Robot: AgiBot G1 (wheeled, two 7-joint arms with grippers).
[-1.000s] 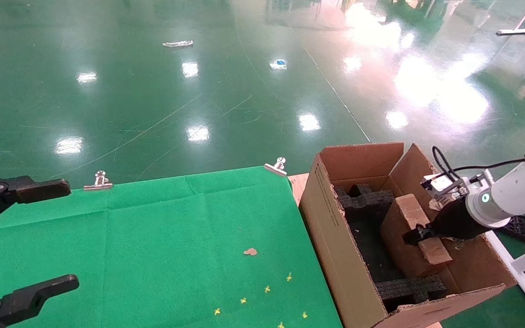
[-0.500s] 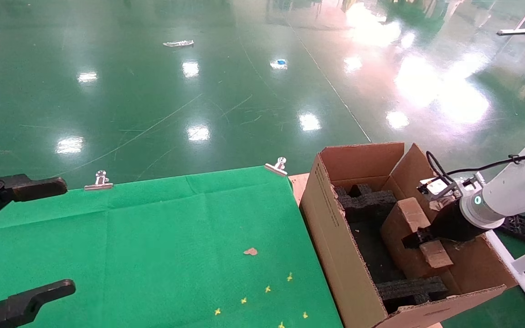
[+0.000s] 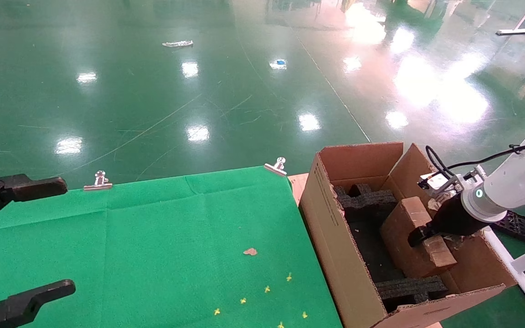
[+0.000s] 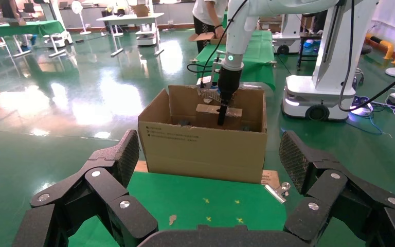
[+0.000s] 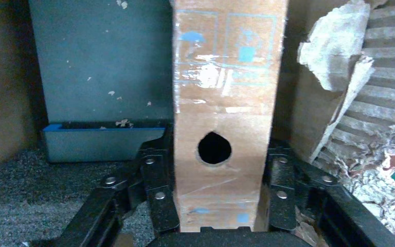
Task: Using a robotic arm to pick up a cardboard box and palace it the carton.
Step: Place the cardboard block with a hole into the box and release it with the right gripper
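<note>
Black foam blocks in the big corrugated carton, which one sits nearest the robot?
The black foam block at the near end of the large brown corrugated carton; the other foam block sits at the far end.

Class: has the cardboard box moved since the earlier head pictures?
Yes. The cardboard box, being let go by the right gripper, has shifted slightly sideways inside the carton.

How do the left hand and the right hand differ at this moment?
The left hand hangs open and empty above the green cloth; the right hand is letting go of the cardboard box. The left is clear of the carton, while the right reaches down inside it. Both have black multi-link fingers.
</note>
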